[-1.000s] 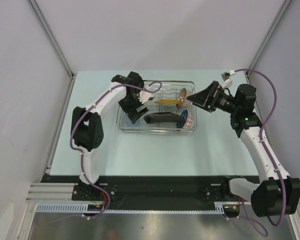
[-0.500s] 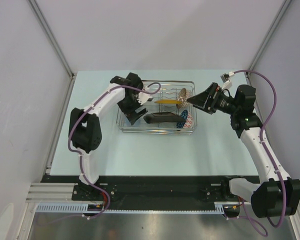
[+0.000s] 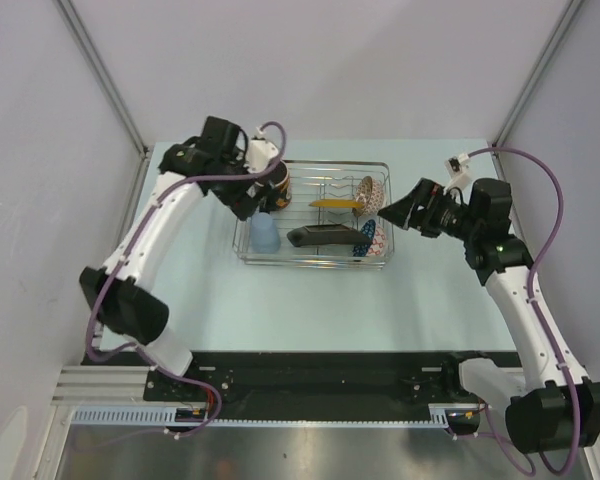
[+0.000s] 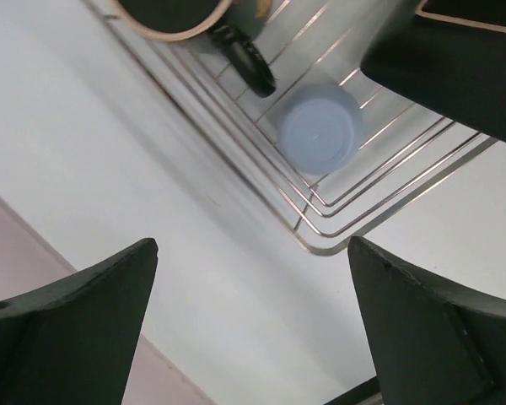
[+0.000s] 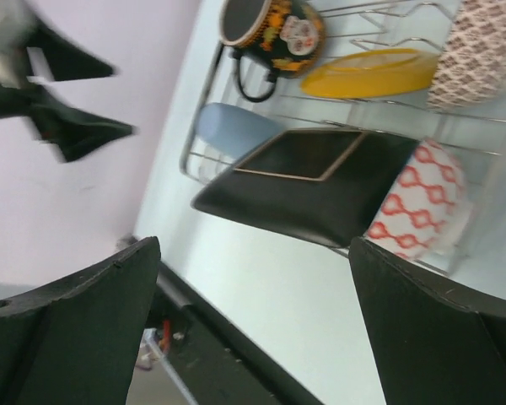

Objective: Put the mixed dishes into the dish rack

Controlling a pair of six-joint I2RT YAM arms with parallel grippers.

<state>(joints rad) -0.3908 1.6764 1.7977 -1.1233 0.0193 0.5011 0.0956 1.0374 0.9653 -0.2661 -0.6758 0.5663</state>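
Observation:
The dish rack [image 3: 315, 256] is a silver wire basket at mid-table. It holds a dark mug [image 3: 278, 186], an upturned light-blue cup [image 3: 265, 236], a tilted dark square plate [image 3: 325, 236], a pinkish-beige bowl [image 3: 372, 189] and a patterned bowl [image 3: 372, 238] that is blue inside and red-on-white outside. A yellow round face [image 3: 332, 203] shows behind the plate; I cannot tell if it belongs to it. My left gripper [image 3: 246, 198] is open and empty above the rack's left edge. My right gripper [image 3: 390, 210] is open and empty at the rack's right end.
The left wrist view shows the cup [image 4: 319, 139], the mug's handle [image 4: 249, 61] and the rack's corner wires [image 4: 320, 221] over pale table. The right wrist view shows the mug [image 5: 274, 29], plate [image 5: 312, 181] and patterned bowl [image 5: 422, 198]. Grey walls stand close on both sides.
My left arm has swung up and back out of the rack toward the left, uncovering the cup and mug. My right gripper has drawn slightly right and lower.

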